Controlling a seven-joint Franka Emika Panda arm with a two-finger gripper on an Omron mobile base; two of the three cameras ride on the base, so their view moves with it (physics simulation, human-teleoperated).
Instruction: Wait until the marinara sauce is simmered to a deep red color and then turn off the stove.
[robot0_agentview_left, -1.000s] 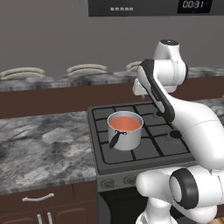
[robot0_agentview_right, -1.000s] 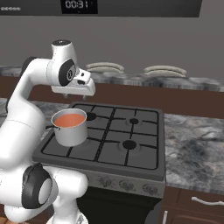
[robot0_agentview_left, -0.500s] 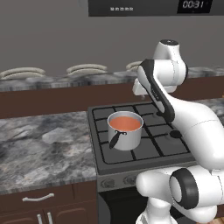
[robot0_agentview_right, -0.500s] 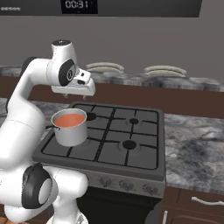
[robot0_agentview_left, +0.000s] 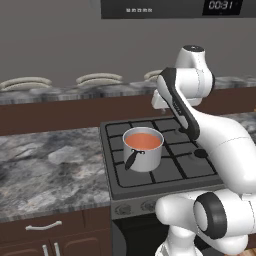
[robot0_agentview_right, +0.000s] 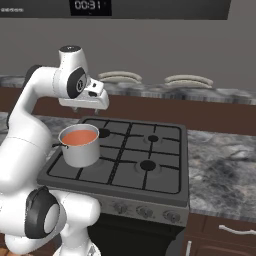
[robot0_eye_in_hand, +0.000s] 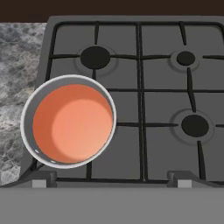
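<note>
The marinara sauce (robot0_agentview_left: 143, 141) (robot0_agentview_right: 80, 135) (robot0_eye_in_hand: 78, 129) is a smooth, light orange-red disc inside a small steel saucepan (robot0_agentview_left: 146, 159) (robot0_agentview_right: 80, 154) with a black handle. The pan stands on the front left burner of the stove (robot0_agentview_left: 172, 167) (robot0_agentview_right: 132, 167) (robot0_eye_in_hand: 144, 109), a dark grey gas range with black grates. A row of small round knobs (robot0_agentview_left: 135, 207) (robot0_agentview_right: 145, 211) runs along its front. My gripper (robot0_eye_in_hand: 113, 179) (robot0_agentview_right: 82, 106) hangs open and empty above the front middle of the stove, looking straight down. It stays well above the pan and touches nothing.
Grey marbled countertop (robot0_agentview_left: 50, 165) (robot0_agentview_right: 220, 170) lies on both sides of the stove. Pale oval plates (robot0_agentview_left: 25, 82) (robot0_agentview_right: 120, 76) rest on the raised back counter. A dark appliance with a clock display (robot0_agentview_left: 220, 6) (robot0_agentview_right: 90, 6) hangs overhead. Brown drawers (robot0_agentview_left: 45, 227) sit under the counter.
</note>
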